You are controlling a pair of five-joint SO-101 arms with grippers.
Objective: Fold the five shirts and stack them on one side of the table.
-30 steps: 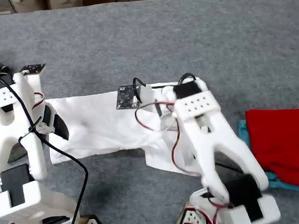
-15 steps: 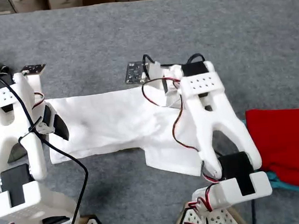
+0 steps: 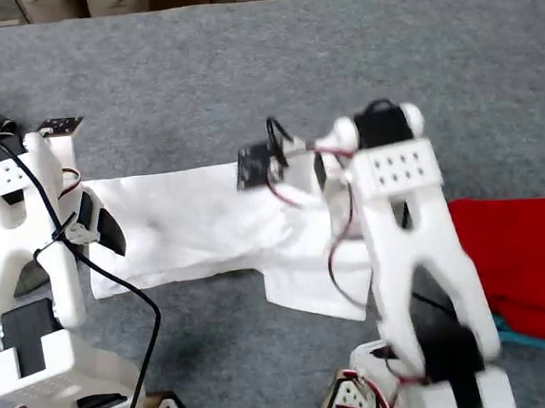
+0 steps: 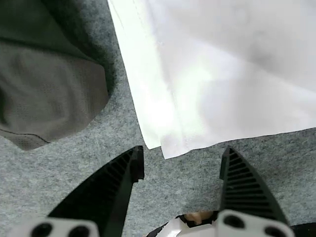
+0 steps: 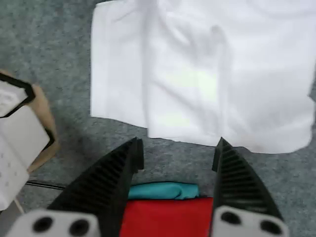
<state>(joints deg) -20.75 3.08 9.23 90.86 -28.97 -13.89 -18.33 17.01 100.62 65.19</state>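
A dark grey mesh cloth [image 4: 44, 89] lies bunched at the worktop's left edge, just beside the white cotton shirt [image 3: 207, 224]. At the right edge a folded red shirt [image 3: 525, 249] rests on a teal shirt [image 3: 542, 338]. The white shirt lies across the middle of the grey felt worktop [image 3: 241, 63], creased, its left end doubled in layers. The left gripper [image 4: 181, 153] hangs released over that end's corner. The right gripper [image 5: 178, 143], also spread and holding nothing, hovers over the shirt's right edge.
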